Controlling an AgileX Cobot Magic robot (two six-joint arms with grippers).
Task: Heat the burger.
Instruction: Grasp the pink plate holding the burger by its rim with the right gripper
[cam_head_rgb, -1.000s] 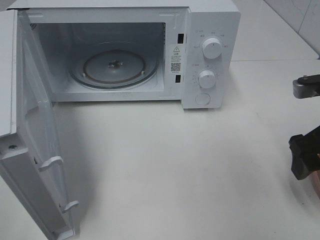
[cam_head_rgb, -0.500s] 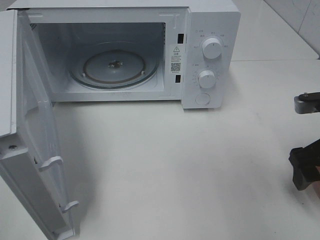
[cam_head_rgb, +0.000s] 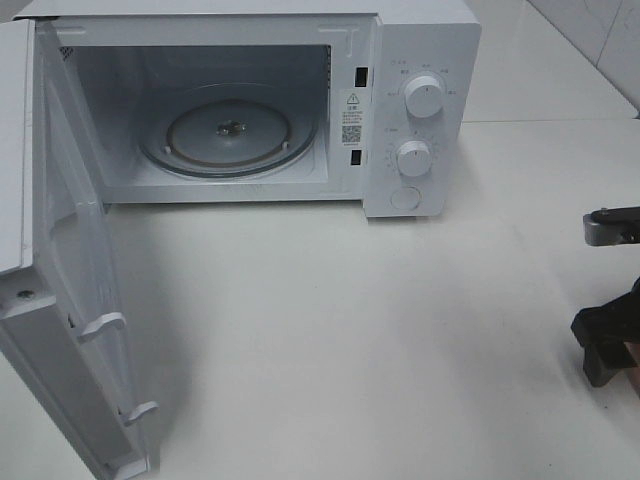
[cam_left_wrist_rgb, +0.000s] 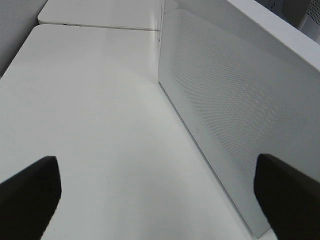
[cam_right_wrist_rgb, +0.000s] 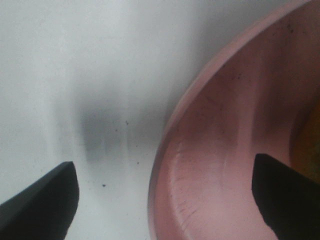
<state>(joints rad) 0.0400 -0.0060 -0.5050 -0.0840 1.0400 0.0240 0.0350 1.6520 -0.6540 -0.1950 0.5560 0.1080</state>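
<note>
On the open microwave (cam_head_rgb: 455, 150), a QR-code sticker (cam_head_rgb: 351, 118) carries unreadable print.

We see a white microwave (cam_head_rgb: 420, 40) at the back of a white surface (cam_head_rgb: 350, 330), its door (cam_head_rgb: 70, 300) swung fully open to the left. Inside the cavity lies a round glass turntable (cam_head_rgb: 228, 135). The control panel carries an upper knob (cam_head_rgb: 424, 97), a lower knob (cam_head_rgb: 413, 158) and a round button (cam_head_rgb: 404, 198) beneath them; a label (cam_head_rgb: 351, 118) sits on the frame beside the cavity. In the right wrist view we note a pink plate (cam_right_wrist_rgb: 225, 150) resting on the surface, and in the left wrist view a white perforated panel (cam_left_wrist_rgb: 240, 110) standing upright.
</note>
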